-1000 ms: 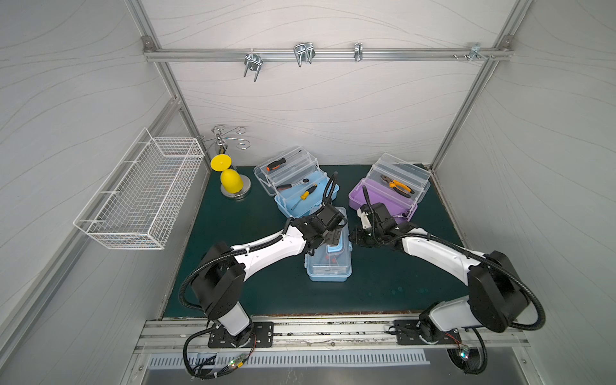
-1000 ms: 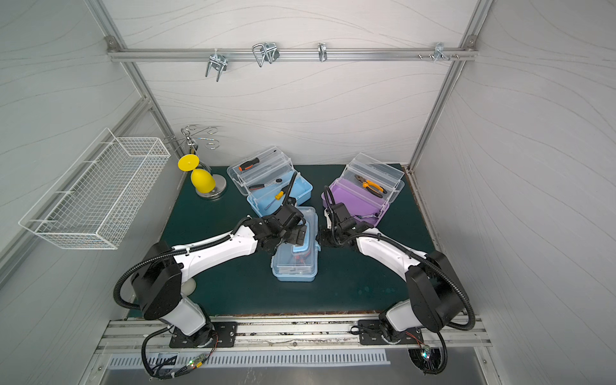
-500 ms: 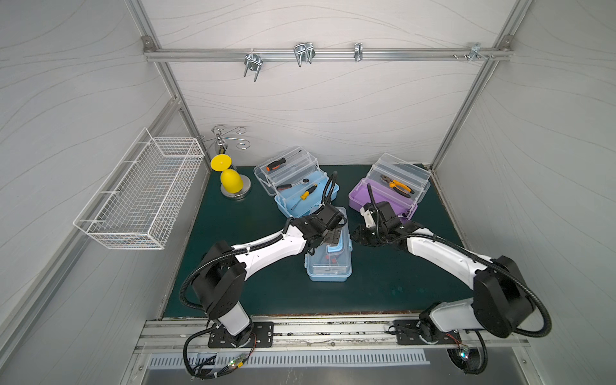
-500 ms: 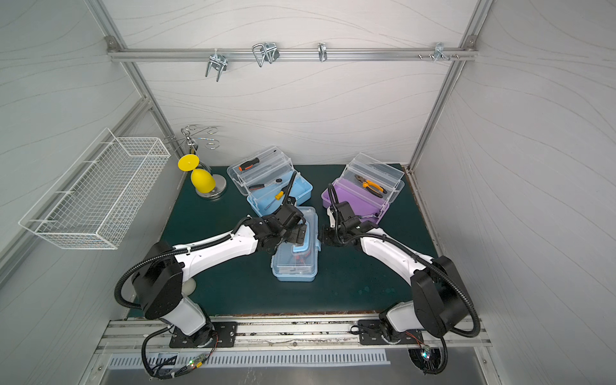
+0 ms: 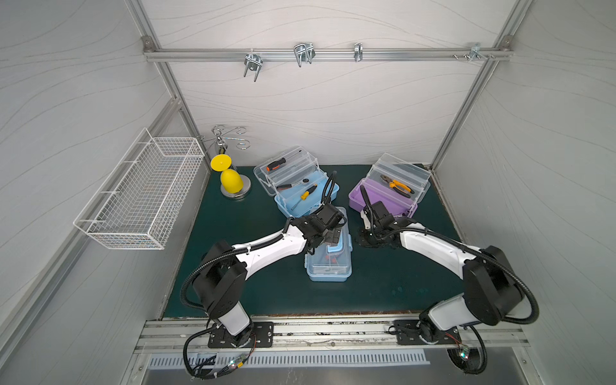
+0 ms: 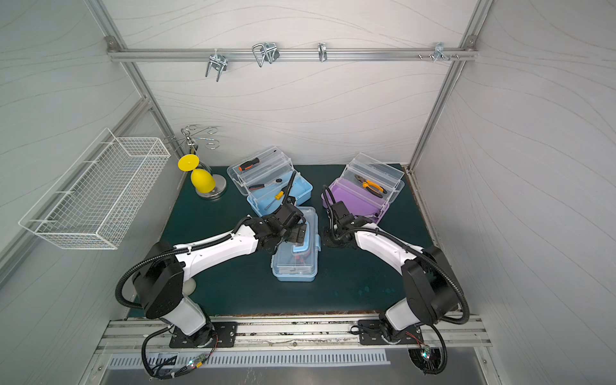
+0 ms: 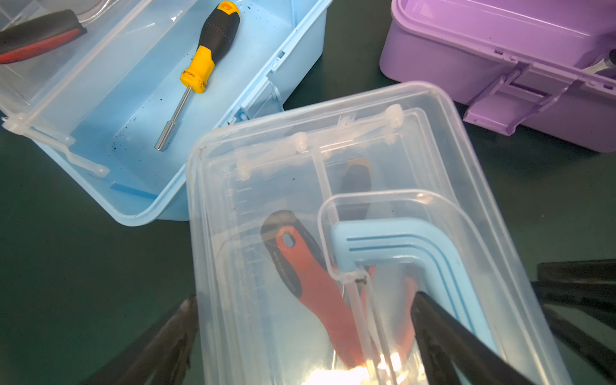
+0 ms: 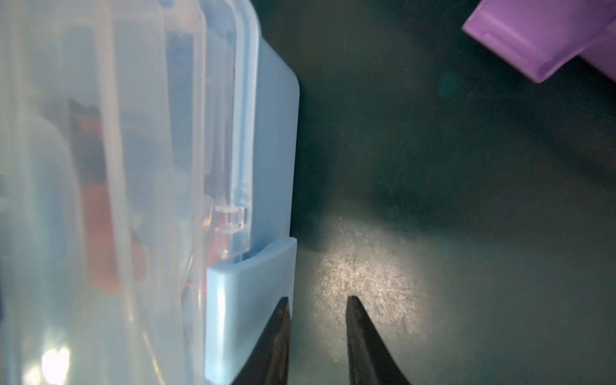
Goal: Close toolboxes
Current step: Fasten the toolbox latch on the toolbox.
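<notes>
White panelled enclosure [image 5: 333, 110], dark green desk [image 5: 233, 266], white wire basket [image 5: 143, 193] on the side wall.

Three toolboxes stood on the desk. The near blue toolbox [image 5: 328, 263] sat mid-desk with its clear lid down. The rear blue toolbox [image 5: 293, 181] and the purple toolbox [image 5: 370, 196] stood open near the back wall, trays fanned out.

The left gripper [image 5: 333, 235] rested on the near box's lid with its jaws wide apart, one finger beside the box's edge and the other by the blue handle [image 7: 400, 246]. The right gripper [image 8: 315, 303] was low on the desk beside that box. Its jaws stood a narrow gap apart with nothing between them, and one finger touched the blue latch [image 8: 246, 300].

Judged step: fastening the near box. I could not tell whether the latch had seated.

To do it well:
- Hold the lid flat with the left gripper so the box cannot slide.
- Press the latch square against the box wall with the finger's side, not its tip.
- Two boxes remained to close.
</notes>
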Robot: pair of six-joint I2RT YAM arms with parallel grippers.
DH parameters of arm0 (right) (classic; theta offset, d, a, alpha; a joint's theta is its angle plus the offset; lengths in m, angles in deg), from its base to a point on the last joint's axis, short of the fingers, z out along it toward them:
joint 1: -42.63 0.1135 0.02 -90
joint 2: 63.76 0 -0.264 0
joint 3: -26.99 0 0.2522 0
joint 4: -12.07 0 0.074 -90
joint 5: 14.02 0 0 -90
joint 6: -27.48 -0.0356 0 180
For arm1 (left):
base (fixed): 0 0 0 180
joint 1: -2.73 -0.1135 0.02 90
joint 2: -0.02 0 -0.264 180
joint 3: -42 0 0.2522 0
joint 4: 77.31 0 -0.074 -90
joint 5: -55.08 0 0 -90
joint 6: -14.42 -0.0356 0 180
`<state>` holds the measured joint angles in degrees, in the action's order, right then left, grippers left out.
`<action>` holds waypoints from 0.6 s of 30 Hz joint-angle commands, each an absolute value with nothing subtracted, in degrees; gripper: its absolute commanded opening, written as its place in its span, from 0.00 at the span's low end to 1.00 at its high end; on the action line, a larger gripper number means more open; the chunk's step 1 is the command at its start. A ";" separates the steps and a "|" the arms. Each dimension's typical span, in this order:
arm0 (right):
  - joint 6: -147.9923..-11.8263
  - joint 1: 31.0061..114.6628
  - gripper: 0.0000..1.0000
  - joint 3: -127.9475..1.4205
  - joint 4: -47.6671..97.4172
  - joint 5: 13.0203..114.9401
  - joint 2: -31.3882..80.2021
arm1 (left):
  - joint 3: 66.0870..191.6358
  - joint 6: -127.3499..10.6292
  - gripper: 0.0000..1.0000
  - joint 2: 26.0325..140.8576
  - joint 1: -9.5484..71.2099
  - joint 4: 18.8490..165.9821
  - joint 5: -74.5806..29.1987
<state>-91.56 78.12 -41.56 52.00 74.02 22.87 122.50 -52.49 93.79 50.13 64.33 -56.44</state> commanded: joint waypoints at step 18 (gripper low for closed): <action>-95.22 80.92 0.31 -42.63 43.56 61.56 28.89 | 116.11 -51.21 0.98 101.06 51.17 61.45 -42.38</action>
<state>-93.00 80.04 -42.89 52.79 73.24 28.84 120.75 -50.00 94.73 49.19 68.75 -55.87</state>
